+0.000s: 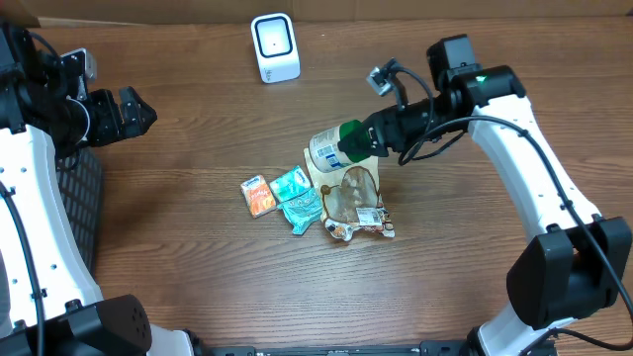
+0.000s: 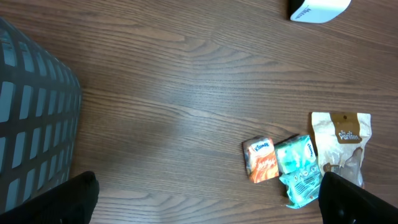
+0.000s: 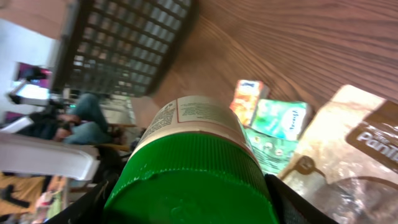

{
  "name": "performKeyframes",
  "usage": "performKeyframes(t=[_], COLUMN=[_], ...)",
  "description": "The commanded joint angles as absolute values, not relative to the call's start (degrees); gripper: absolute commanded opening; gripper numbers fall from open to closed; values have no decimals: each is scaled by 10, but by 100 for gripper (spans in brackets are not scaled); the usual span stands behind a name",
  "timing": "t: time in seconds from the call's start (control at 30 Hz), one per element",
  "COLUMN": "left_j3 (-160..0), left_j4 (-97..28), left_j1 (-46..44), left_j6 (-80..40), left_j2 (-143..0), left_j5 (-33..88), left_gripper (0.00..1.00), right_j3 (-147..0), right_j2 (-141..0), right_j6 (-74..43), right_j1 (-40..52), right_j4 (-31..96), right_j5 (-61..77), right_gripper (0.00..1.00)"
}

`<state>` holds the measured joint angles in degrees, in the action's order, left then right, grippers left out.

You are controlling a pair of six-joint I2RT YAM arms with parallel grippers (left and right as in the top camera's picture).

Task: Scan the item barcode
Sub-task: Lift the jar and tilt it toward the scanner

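Observation:
My right gripper [image 1: 358,141] is shut on the green lid of a white-labelled jar [image 1: 326,150]. It holds the jar on its side above the packets, with the base pointing left. In the right wrist view the jar [image 3: 194,121] fills the lower middle of the frame, and a black finger [image 3: 298,199] presses each side of its lid. No barcode shows on the visible label. The white scanner [image 1: 275,46] stands upright at the back of the table, well clear of the jar. My left gripper [image 1: 138,114] hangs open and empty at the far left, its fingertips [image 2: 69,198] spread wide over bare wood.
An orange packet [image 1: 258,195], two teal packets [image 1: 297,198] and a tan pouch [image 1: 358,198] lie together below the jar. A dark mesh basket [image 1: 81,193] sits at the left edge, under my left arm.

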<state>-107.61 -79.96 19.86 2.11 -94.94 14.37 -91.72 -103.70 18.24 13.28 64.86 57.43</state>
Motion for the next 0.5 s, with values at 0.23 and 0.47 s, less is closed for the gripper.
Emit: performKeyframes(t=[0.23,0.47], left_j3=[-1081,-1081], left_j4=[-799,-799], left_j1=[196,196], left_j6=[34,34], left_j2=[-948,-948], left_j5=[146,146], left_gripper=[100,100], right_j3=[-950,-985], right_j2=[-1032,-1032], right_j6=[-55,-29], right_j1=[238,282], right_j4=[572,493], right_j5=[211,-13], right_gripper=[60,54])
